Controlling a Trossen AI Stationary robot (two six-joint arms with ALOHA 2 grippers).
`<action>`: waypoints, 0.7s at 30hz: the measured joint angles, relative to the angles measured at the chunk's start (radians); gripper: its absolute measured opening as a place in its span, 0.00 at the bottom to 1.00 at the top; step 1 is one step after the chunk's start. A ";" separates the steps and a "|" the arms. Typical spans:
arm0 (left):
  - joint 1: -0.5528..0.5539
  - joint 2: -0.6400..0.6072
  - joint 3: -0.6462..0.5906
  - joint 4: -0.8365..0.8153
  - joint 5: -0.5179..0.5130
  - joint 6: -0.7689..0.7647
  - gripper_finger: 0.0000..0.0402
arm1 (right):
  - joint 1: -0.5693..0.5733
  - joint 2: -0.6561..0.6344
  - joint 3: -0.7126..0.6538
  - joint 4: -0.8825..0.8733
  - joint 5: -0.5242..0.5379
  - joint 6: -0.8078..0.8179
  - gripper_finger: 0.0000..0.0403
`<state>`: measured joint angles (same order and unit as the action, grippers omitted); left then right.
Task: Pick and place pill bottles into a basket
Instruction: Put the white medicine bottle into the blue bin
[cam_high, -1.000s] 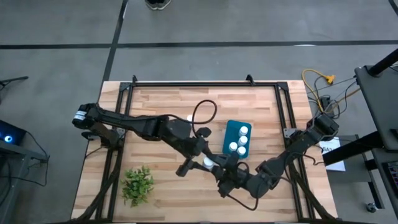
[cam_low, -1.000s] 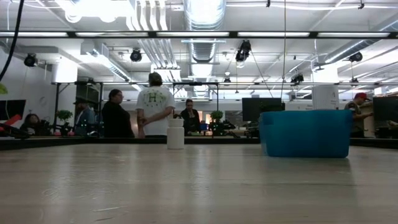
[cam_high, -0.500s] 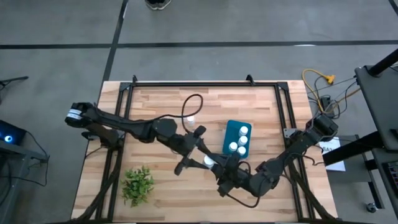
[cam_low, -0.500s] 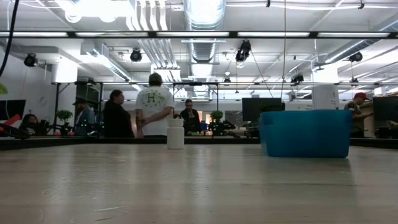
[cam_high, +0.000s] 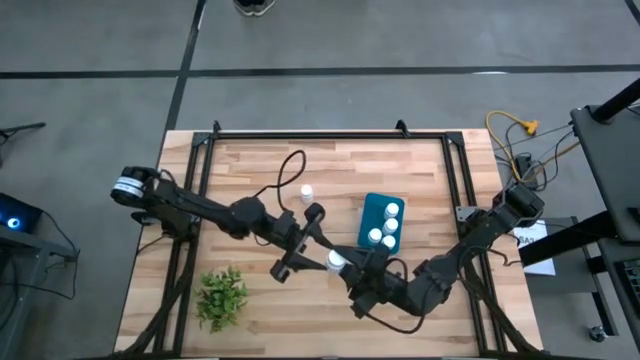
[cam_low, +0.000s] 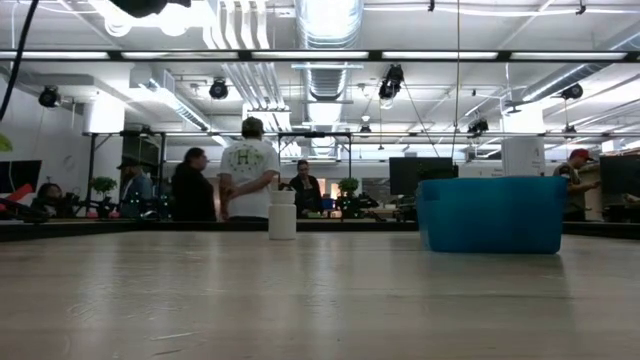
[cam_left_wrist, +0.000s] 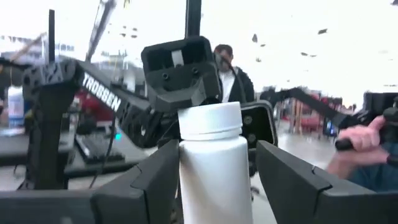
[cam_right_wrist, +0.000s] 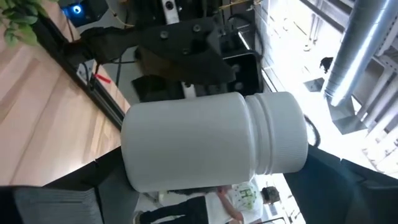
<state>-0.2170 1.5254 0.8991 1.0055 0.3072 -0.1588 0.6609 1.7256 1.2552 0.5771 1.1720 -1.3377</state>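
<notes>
A white pill bottle (cam_high: 335, 262) is held upright in the air over the table's middle, near the front. My right gripper (cam_high: 348, 268) is shut on it, coming from the table's right. My left gripper (cam_high: 320, 254) is open and faces it from the left. Its fingers stand on either side of the bottle's body (cam_left_wrist: 211, 168), with a gap showing at one finger (cam_left_wrist: 280, 180). The teal basket (cam_high: 372, 208) holds several bottles (cam_high: 391, 210). Another bottle (cam_high: 306, 190) stands on its base left of the basket and also shows in the low view (cam_low: 282, 215). My right gripper holds the bottle lengthwise between its two fingers. One finger is at the base (cam_right_wrist: 127, 155) and the other at the cap end (cam_right_wrist: 295, 140). The fingers come level from the table's right, one below and one above. The bottle stands upright, lifted clear of the table.
A green leafy plant (cam_high: 222, 295) lies at the table's near left. A black cable loops over the table by the loose bottle (cam_high: 285, 170). The basket's teal wall shows in the low view (cam_low: 490, 215). People stand in the room beyond the table (cam_low: 245, 170).
My left gripper has drawn back a little toward the table's left edge, away from the bottle, and its arm has bent more at the elbow. The bottle and my right gripper have stayed where they were.
</notes>
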 joint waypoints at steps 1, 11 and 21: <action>-0.001 0.014 -0.003 0.039 0.000 -0.007 0.48 | -0.002 0.000 0.000 0.006 -0.004 -0.003 0.79; -0.003 0.143 0.000 0.276 0.001 -0.055 0.48 | -0.018 -0.001 0.000 0.032 -0.022 -0.019 0.79; -0.003 0.201 0.001 0.378 0.003 -0.097 0.48 | -0.024 -0.001 0.000 0.061 -0.029 -0.048 0.79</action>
<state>-0.2203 1.7267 0.9005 1.3837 0.3103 -0.2562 0.6365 1.7248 1.2549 0.6384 1.1430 -1.3857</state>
